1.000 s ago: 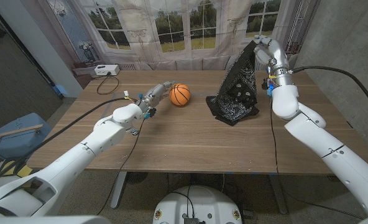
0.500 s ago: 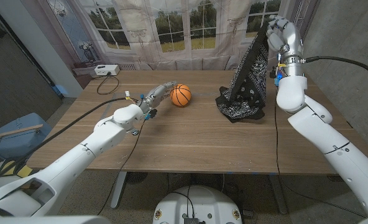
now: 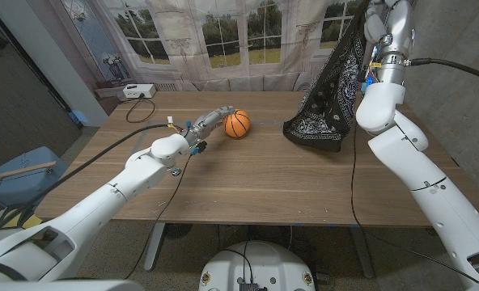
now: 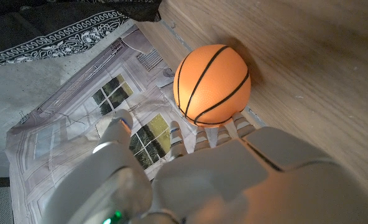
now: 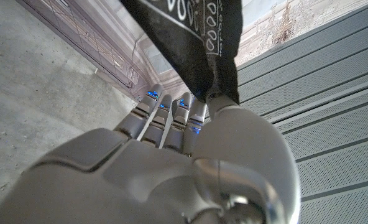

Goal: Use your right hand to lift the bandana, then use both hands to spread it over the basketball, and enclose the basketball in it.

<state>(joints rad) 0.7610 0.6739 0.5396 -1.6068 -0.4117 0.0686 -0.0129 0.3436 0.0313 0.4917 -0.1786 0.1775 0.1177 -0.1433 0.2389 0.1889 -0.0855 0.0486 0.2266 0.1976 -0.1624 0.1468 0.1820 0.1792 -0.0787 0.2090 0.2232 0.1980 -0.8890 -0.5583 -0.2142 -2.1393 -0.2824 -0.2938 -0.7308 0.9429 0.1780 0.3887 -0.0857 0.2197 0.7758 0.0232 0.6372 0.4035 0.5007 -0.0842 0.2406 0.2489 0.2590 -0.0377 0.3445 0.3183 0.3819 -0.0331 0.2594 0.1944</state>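
Observation:
The small orange basketball [image 3: 237,124] sits on the wooden table [image 3: 247,182] at mid-back. My left hand [image 3: 209,121] is just left of the ball, fingers open and stretched toward it; in the left wrist view the basketball [image 4: 212,84] lies at my fingertips [image 4: 178,134]. High at the picture's top right, my right hand [image 3: 383,18] grips a corner of the black paisley bandana [image 3: 332,89]. The cloth hangs down from it, its lower edge still bunched on the table. The right wrist view shows the bandana [image 5: 193,37] pinched in my right hand [image 5: 184,118].
A white box [image 3: 134,91] with a cable sits at the table's back left corner. A window-print backdrop hangs behind the table. A blue bin [image 3: 17,178] stands on the floor to the left.
My right hand has risen and moved right, pulling the bandana up so most of it hangs off the table. The left hand stays beside the ball.

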